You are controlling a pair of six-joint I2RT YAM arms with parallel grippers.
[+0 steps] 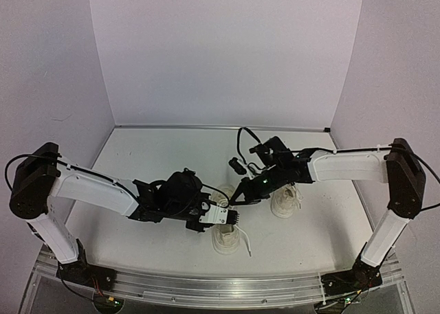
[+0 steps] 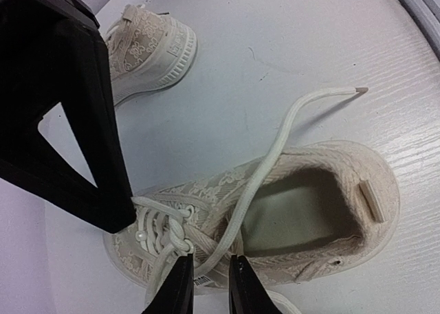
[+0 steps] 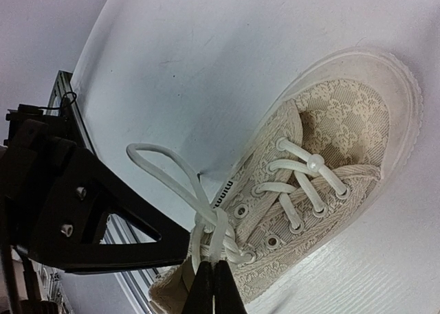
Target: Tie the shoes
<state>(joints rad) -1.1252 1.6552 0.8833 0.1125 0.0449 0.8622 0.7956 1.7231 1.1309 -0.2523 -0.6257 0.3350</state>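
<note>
Cream sneakers sit on the white tabletop [image 1: 158, 163] in the top view. The near shoe [image 1: 225, 241] lies by the middle of the near edge, and the far shoe [image 1: 285, 203] is just behind it, toward the right edge. Both arms meet over the near shoe, with the left gripper [image 1: 231, 218] and right gripper [image 1: 238, 198] almost touching.

From the left wrist, the left claw's fingers stand narrowly apart just beside the crossed knot [image 2: 180, 235]. The free lace strand [image 2: 275, 149] runs into the gap. The gap looks wider than the strand, so nothing seems pinched yet.

From the right wrist, the right claw is fully closed on the base of a lace loop [image 3: 168, 173], which stands up from the shoe.

I judge that the bow is being formed on the near shoe. Next, the left claw needs to close on its strand and wrap it round the held loop without letting that loop slacken.
</note>
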